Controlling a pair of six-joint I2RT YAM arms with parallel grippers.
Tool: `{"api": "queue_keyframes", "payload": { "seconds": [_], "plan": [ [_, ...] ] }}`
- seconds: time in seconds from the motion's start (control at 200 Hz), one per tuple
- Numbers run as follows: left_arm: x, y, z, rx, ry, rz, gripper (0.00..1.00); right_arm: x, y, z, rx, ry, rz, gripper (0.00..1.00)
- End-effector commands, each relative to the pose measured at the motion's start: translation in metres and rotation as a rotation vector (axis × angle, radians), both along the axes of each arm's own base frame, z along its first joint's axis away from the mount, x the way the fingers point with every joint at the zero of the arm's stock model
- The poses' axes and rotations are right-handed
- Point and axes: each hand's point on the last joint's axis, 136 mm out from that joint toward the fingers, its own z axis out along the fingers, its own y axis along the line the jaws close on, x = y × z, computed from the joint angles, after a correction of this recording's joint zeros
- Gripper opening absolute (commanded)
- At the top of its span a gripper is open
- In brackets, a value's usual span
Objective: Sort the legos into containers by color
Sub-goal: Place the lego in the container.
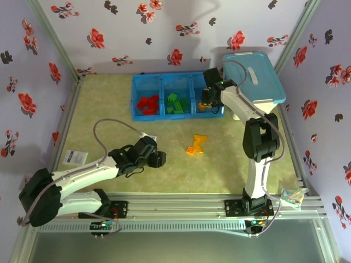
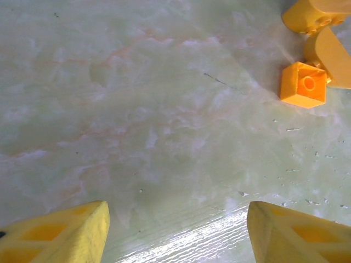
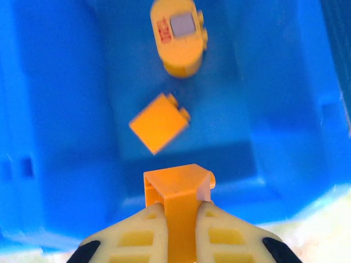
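The long blue tray (image 1: pixel 164 78) lies at the back of the table. Its left compartment holds red bricks (image 1: pixel 148 104), the middle one green bricks (image 1: pixel 177 103). My right gripper (image 1: pixel 207 99) hangs over the right compartment (image 3: pixel 285 109), shut on an orange brick (image 3: pixel 178 192). Below it two orange bricks (image 3: pixel 159 122) (image 3: pixel 178 35) lie on that compartment's floor. Three orange bricks (image 1: pixel 196 145) sit loose mid-table; in the left wrist view they are the square brick (image 2: pixel 303 83) and its neighbours (image 2: pixel 312 16). My left gripper (image 1: pixel 158 159) stands open left of them, fingers (image 2: pixel 60 233) wide apart above bare table.
A white bin with a light-blue lid (image 1: pixel 255 76) stands at the back right, beside the tray. A small white card (image 1: pixel 73 157) lies at the left edge and a crumpled wrapper (image 1: pixel 293 196) at the front right. Flowered walls close in the table.
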Motion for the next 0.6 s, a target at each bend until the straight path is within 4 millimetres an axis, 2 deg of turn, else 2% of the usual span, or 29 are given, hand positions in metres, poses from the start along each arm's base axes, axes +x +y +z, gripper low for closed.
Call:
{"api": "queue_keyframes", "payload": {
  "seconds": [0.0, 0.055, 0.075, 0.125, 0.165, 0.25, 0.4, 0.595],
  "plan": [
    [0.005, -0.007, 0.007, -0.023, -0.038, 0.018, 0.67, 0.011, -0.018, 0.015, -0.068, -0.008, -0.034, 0.21],
    [0.005, -0.012, 0.009, -0.023, -0.043, 0.004, 0.67, 0.011, -0.022, 0.017, -0.092, -0.006, -0.053, 0.29],
    [0.005, -0.013, 0.01, -0.023, -0.044, 0.0, 0.68, 0.01, -0.023, 0.019, -0.099, -0.007, -0.061, 0.37],
    [0.005, -0.017, 0.011, -0.021, -0.048, -0.012, 0.68, 0.004, -0.022, 0.019, -0.12, -0.009, -0.067, 0.64],
    [0.005, -0.021, 0.012, -0.017, -0.049, -0.022, 0.68, -0.001, -0.02, 0.022, -0.141, -0.027, -0.063, 0.7],
    [0.006, -0.03, 0.013, -0.008, -0.052, -0.045, 0.68, -0.014, -0.017, 0.019, -0.157, -0.052, -0.051, 0.72],
    [0.009, -0.045, 0.012, 0.012, -0.049, -0.084, 0.68, -0.043, -0.013, 0.02, -0.072, -0.094, -0.044, 0.73],
    [0.015, -0.074, 0.009, 0.019, -0.026, -0.152, 0.69, -0.084, -0.022, 0.023, 0.013, -0.141, -0.045, 0.73]
  ]
}}
